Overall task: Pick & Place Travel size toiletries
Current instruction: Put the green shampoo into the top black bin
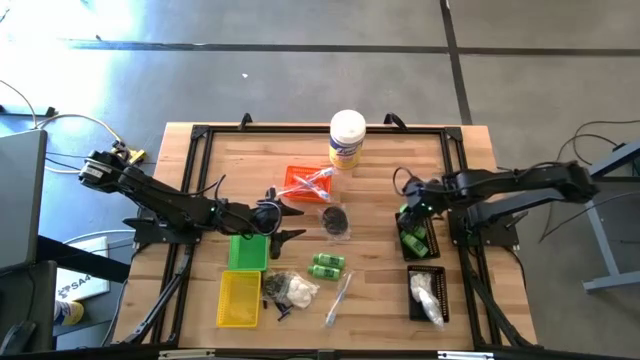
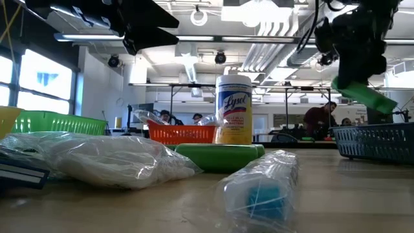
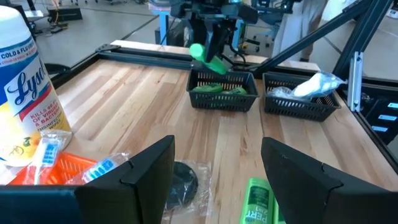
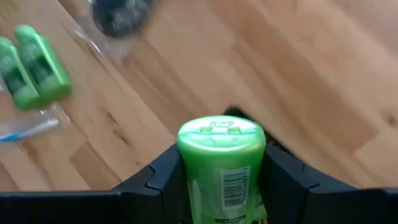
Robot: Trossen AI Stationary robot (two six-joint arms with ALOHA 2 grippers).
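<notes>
My right gripper (image 1: 409, 217) is shut on a small green bottle (image 4: 221, 149) and hangs over the black mesh tray (image 3: 222, 98) that holds more green bottles. In the low view the bottle (image 2: 365, 94) slants above that tray's rim (image 2: 375, 139). My left gripper (image 3: 217, 168) stands open above the table's middle left, with nothing between its fingers. Two green bottles (image 1: 327, 265) lie side by side on the wood. A black piece in a clear bag (image 1: 336, 221), a bag of white fluff (image 1: 291, 290) and a wrapped stick (image 1: 338, 298) lie flat nearby. My right gripper pinches the green bottle's body (image 4: 221, 190) between its two fingers, which lie along it. The base end (image 4: 221, 134) sticks out past the fingertips. The fingers slant steeply down. The bottle is tilted and lifted clear, above the black tray.
A white canister with a yellow label (image 1: 347, 138) stands at the far middle, an orange tray (image 1: 308, 183) in front of it. Green (image 1: 248, 251) and yellow (image 1: 240, 298) trays sit near left. A second black tray (image 1: 428, 295) holds white bags.
</notes>
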